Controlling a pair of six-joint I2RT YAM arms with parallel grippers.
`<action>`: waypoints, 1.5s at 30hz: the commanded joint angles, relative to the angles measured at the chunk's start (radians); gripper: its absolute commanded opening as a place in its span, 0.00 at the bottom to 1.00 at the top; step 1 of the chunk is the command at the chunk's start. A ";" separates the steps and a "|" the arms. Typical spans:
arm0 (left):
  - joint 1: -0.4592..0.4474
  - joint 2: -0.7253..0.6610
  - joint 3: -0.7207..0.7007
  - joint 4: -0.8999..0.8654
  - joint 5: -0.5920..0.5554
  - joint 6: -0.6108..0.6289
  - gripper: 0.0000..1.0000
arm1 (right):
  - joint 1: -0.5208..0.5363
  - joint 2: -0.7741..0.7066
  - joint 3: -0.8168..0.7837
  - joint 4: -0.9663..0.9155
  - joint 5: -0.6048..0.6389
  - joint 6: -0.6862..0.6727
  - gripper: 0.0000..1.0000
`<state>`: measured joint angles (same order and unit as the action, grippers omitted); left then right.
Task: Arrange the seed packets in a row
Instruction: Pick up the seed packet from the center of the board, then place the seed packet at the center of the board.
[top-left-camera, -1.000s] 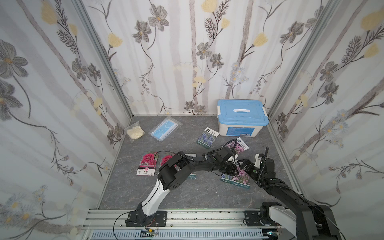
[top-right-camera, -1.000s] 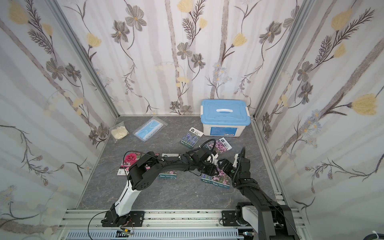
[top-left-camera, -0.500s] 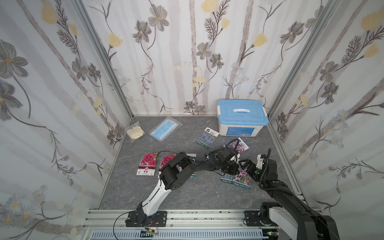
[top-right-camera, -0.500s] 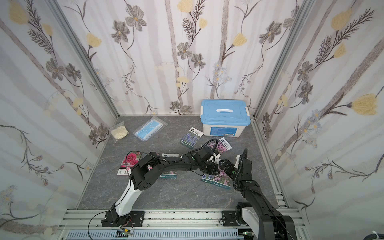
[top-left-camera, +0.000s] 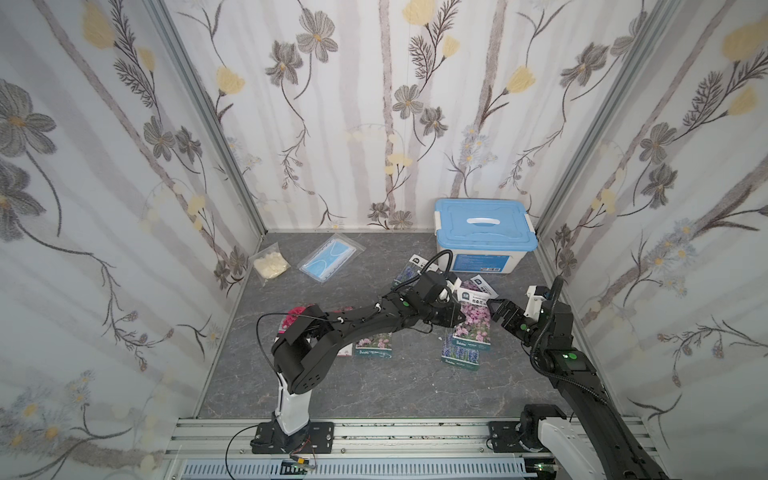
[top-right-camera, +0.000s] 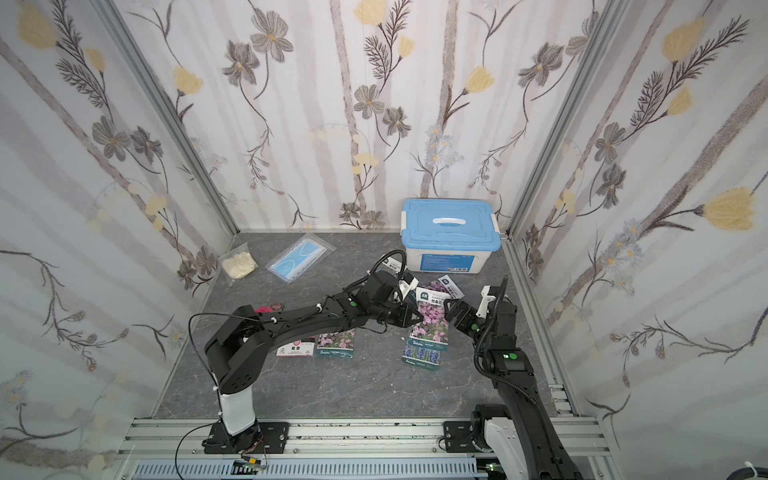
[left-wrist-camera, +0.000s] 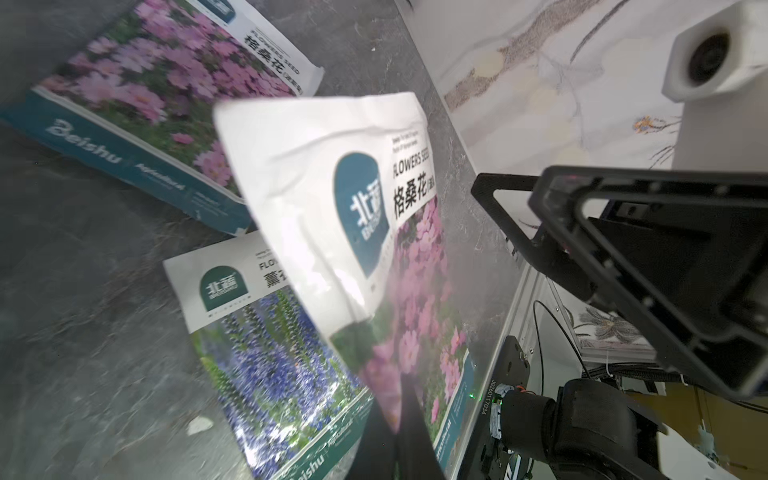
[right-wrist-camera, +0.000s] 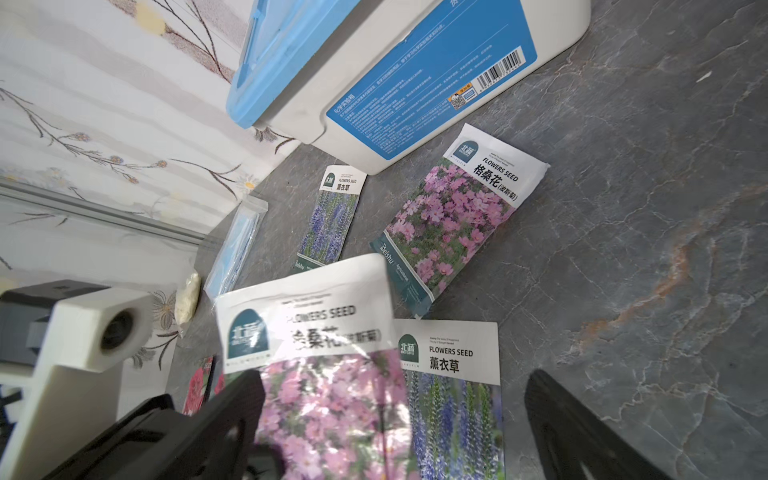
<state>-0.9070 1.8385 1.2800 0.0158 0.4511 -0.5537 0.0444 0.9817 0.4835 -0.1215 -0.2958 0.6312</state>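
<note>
Left wrist view: left gripper (left-wrist-camera: 397, 419) clamping pink packet (left-wrist-camera: 374, 199), lifted over lavender packet (left-wrist-camera: 270, 365). Right wrist view: right gripper (right-wrist-camera: 390, 415) spread wide, just beside held packet. Both top views: bare tabletop (top-left-camera: 415, 374) between lavender packet and left-side packets (top-left-camera: 374, 343).

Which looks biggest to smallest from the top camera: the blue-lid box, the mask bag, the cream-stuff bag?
In a top view:
1. blue-lid box
2. mask bag
3. cream-stuff bag
All lie similarly far back, so the order is safe.
</note>
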 joint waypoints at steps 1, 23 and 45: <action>0.042 -0.099 -0.098 -0.056 -0.055 0.020 0.00 | 0.037 0.050 0.013 0.024 -0.058 -0.025 1.00; 0.210 -0.302 -0.427 -0.099 -0.155 -0.021 0.00 | 0.329 0.464 -0.103 0.347 -0.039 0.141 1.00; 0.154 -0.037 -0.312 -0.111 -0.151 0.040 0.00 | 0.241 0.139 -0.070 0.090 0.050 0.028 1.00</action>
<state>-0.7532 1.7870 0.9463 -0.0593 0.3244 -0.5613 0.2867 1.1229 0.4080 -0.0265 -0.2592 0.6842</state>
